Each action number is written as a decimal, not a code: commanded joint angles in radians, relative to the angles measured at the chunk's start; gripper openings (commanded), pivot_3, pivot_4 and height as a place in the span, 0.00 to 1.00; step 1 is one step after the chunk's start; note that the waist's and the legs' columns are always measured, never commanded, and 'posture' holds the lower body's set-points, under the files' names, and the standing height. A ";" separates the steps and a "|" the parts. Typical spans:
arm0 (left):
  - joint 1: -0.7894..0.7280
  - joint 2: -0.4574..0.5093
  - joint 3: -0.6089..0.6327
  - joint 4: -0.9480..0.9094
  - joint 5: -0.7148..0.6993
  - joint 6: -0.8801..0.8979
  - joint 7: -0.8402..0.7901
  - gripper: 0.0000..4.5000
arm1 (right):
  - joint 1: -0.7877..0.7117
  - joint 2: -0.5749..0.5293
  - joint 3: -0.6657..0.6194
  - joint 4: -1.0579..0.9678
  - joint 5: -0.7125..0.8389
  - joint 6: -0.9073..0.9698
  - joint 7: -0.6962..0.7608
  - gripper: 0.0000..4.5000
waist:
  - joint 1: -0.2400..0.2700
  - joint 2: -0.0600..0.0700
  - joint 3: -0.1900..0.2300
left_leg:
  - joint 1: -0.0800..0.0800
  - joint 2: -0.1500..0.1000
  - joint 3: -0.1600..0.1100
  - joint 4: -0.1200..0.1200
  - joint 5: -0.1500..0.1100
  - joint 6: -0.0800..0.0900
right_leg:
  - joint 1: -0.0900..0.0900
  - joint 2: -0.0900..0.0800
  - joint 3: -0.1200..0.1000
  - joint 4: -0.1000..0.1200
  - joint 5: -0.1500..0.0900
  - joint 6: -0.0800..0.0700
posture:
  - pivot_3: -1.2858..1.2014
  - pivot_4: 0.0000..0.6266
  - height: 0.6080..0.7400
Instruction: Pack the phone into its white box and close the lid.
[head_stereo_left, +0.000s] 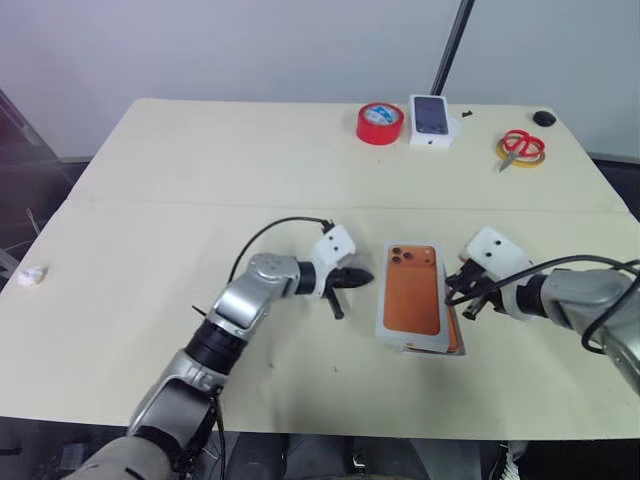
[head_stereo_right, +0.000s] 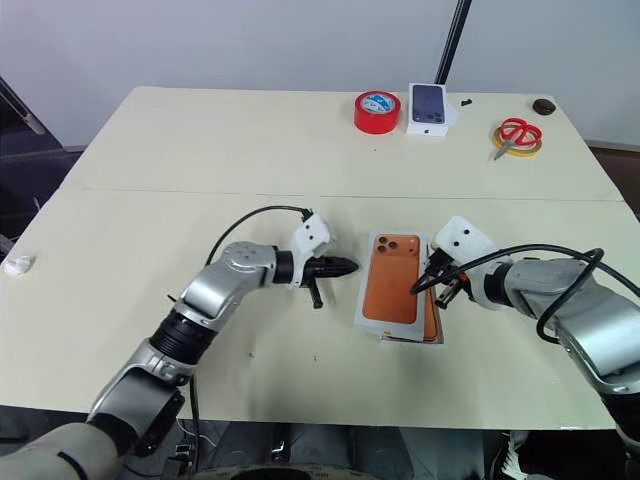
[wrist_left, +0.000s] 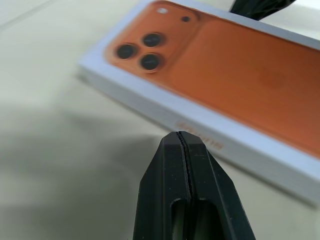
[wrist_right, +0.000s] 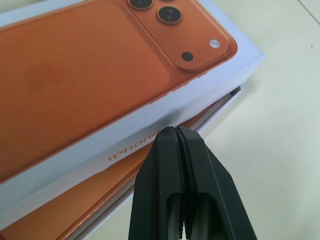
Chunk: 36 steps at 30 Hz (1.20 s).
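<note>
The lid (head_stereo_left: 413, 290), white with an orange phone picture on top, lies slightly askew over the white box (wrist_right: 227, 102). The box's rim and an orange strip of what lies inside stick out along the lid's right side. Under the lid's raised right edge shows an orange strip of the phone (wrist_right: 75, 205), lying in the box. My left gripper (head_stereo_left: 362, 278) is shut and empty; it points at the lid's left side, a short way off. My right gripper (head_stereo_left: 452, 292) is also shut, with its tips against the lid's right side wall (wrist_right: 150, 135).
Along the table's far edge stand a red tape roll (head_stereo_left: 380, 123), a small white box with a dark phone picture (head_stereo_left: 431, 119), red scissors on a yellow ring (head_stereo_left: 521, 147) and a small black knob (head_stereo_left: 544, 118). A white scrap (head_stereo_left: 31, 276) lies at the left edge.
</note>
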 joint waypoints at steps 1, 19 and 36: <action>-0.028 -0.026 -0.010 0.001 0.005 -0.036 -0.010 0.00 | -0.020 0.003 -0.013 -0.019 -0.008 0.005 0.012 0.01 | -0.003 0.000 0.000 | 0.000 0.000 0.000 0.000 0.000 0.000 | 0.000 0.000 0.000 0.000 0.000 0.000 | 0.52 0.24 0.94; -0.029 -0.063 -0.056 -0.076 -0.002 -0.022 -0.059 0.00 | 0.049 -0.010 -0.069 -0.048 -0.015 0.023 0.045 0.01 | -0.001 0.000 0.000 | 0.000 0.000 0.000 0.000 0.000 0.000 | 0.000 0.000 0.000 0.000 0.000 0.000 | 0.52 0.24 0.94; -0.024 -0.056 -0.039 -0.044 0.014 -0.025 -0.052 0.00 | 0.047 0.030 -0.046 -0.035 -0.041 0.026 0.045 0.01 | -0.001 0.000 0.000 | 0.000 0.000 0.000 0.000 0.000 0.000 | 0.000 0.000 0.000 0.000 0.000 0.000 | 0.52 0.24 0.94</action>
